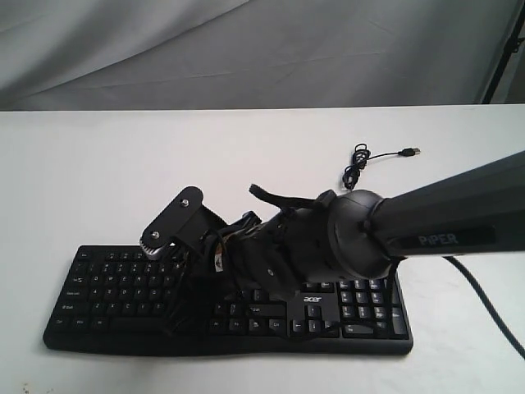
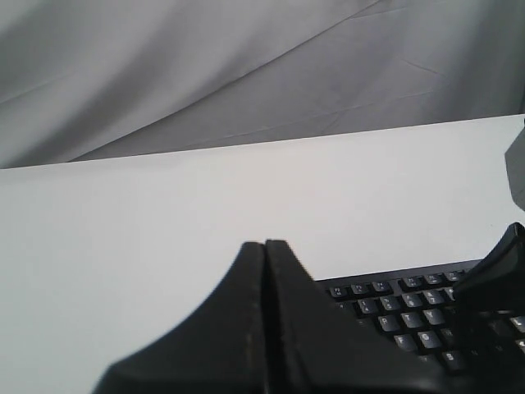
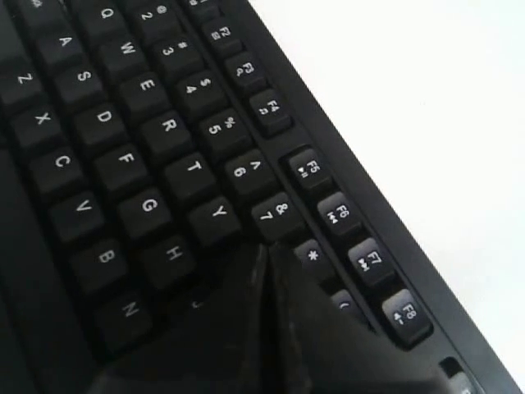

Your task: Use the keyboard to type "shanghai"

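Observation:
The black keyboard (image 1: 107,287) lies along the near part of the white table, its acer logo (image 1: 312,300) above the arrow keys. My right arm reaches across it from the right. My right gripper (image 3: 267,249) is shut, empty, its tip low over the keyboard (image 3: 148,148) between the Y, H and 8 keys. I cannot tell whether it touches a key. In the exterior view its black fingers (image 1: 176,305) blend into the keys. My left gripper (image 2: 265,243) is shut and empty, beside the keyboard's (image 2: 410,316) left end; it does not show in the exterior view.
The thin black USB cable (image 1: 358,168) lies coiled on the table behind the keyboard, its plug (image 1: 410,153) pointing right. A grey cloth backdrop (image 1: 246,49) hangs behind the table. A dark arm part (image 2: 496,271) shows in the left wrist view.

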